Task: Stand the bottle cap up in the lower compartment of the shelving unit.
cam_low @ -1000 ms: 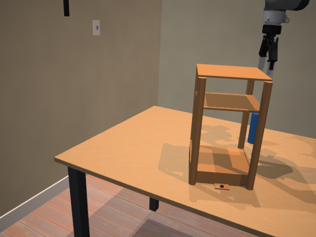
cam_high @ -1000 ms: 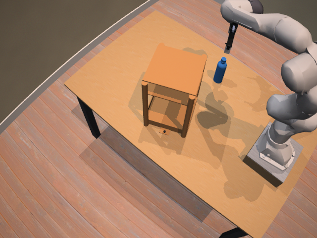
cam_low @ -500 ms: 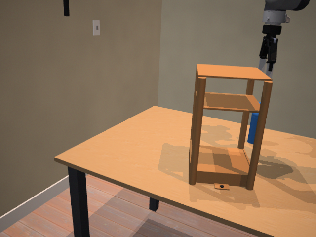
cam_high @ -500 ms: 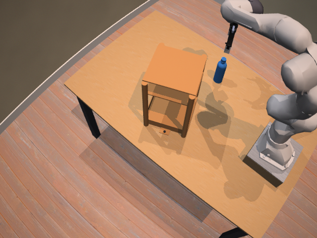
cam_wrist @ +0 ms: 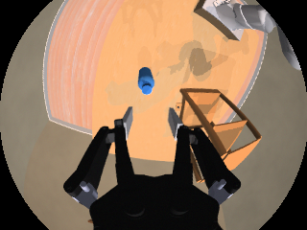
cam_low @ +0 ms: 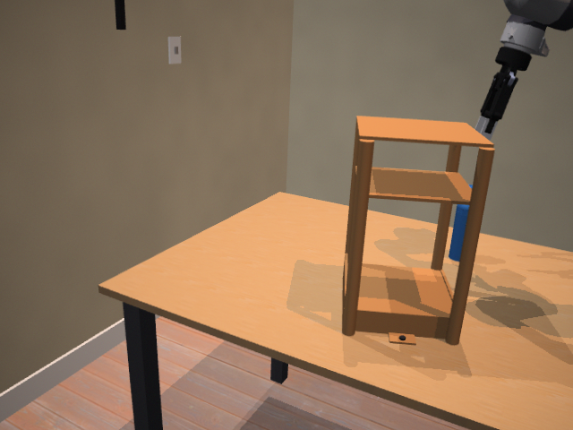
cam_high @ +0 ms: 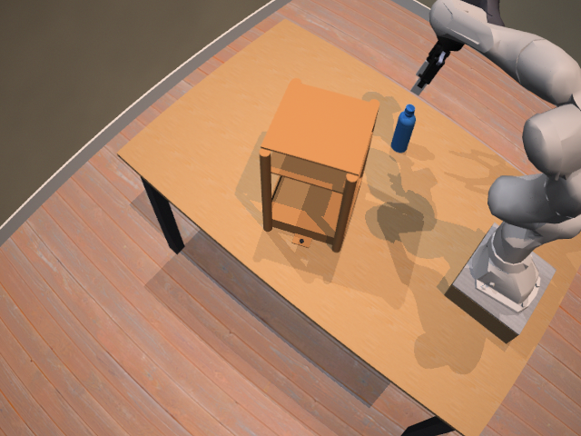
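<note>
The blue bottle (cam_high: 403,130) (cam_wrist: 146,80) stands upright on the table (cam_high: 206,122) (cam_low: 231,263), to the right of the shelving unit (cam_high: 323,126) (cam_low: 416,130) (cam_wrist: 221,137). In the exterior view the bottle (cam_low: 459,231) shows only partly behind the unit's posts. The lower compartment floor (cam_high: 305,206) (cam_low: 402,287) holds nothing. My gripper (cam_high: 417,87) (cam_low: 485,127) (cam_wrist: 151,113) hangs high above and a little beyond the bottle. Its fingers are partly apart with nothing between them. In the wrist view the bottle's cap lies just ahead of the fingertips, far below.
A small tag with a black dot (cam_high: 301,241) (cam_low: 401,338) lies on the table at the unit's front. The robot's base (cam_high: 502,286) stands at the table's right side. The table edge runs close behind the bottle.
</note>
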`<state>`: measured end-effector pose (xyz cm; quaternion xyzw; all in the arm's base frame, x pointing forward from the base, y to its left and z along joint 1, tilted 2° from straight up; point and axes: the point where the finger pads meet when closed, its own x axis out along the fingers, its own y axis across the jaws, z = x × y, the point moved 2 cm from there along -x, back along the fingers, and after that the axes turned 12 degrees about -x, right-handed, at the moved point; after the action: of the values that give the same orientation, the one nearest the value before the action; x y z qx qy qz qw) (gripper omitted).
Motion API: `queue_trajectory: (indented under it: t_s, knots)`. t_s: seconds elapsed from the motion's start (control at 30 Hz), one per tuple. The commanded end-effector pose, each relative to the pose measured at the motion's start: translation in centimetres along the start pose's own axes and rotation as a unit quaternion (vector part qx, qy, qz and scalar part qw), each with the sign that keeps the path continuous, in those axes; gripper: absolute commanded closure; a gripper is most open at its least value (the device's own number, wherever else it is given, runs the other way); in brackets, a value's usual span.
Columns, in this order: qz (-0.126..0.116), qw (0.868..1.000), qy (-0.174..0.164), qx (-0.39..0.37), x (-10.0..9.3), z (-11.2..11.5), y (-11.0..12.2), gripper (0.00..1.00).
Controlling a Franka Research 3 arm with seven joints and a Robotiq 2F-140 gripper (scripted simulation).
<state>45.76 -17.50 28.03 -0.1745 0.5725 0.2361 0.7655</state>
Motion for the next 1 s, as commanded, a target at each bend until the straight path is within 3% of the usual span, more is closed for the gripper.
queue_trajectory:
  t_s: [0.0, 0.1, 0.17, 0.6, 0.67, 0.7, 0.97]
  knots:
    - [-0.008, 0.996, -0.05, -0.067, -0.05, 0.61, -0.32, 0.56]
    - [-0.008, 0.996, -0.059, -0.068, -0.03, 0.58, -0.32, 0.56]
    - [-0.007, 0.993, -0.091, -0.074, 0.02, 0.47, -0.31, 0.56]
    - [0.0, 0.977, -0.194, -0.092, 0.3, 0.03, -0.18, 0.56]
    - [0.0, 0.977, -0.194, -0.092, 0.3, 0.03, -0.18, 0.56]
    - [0.003, 0.972, -0.214, -0.096, 0.4, -0.08, -0.13, 0.56]
    - [0.007, 0.955, -0.275, -0.106, 0.61, -0.32, -0.1, 0.56]
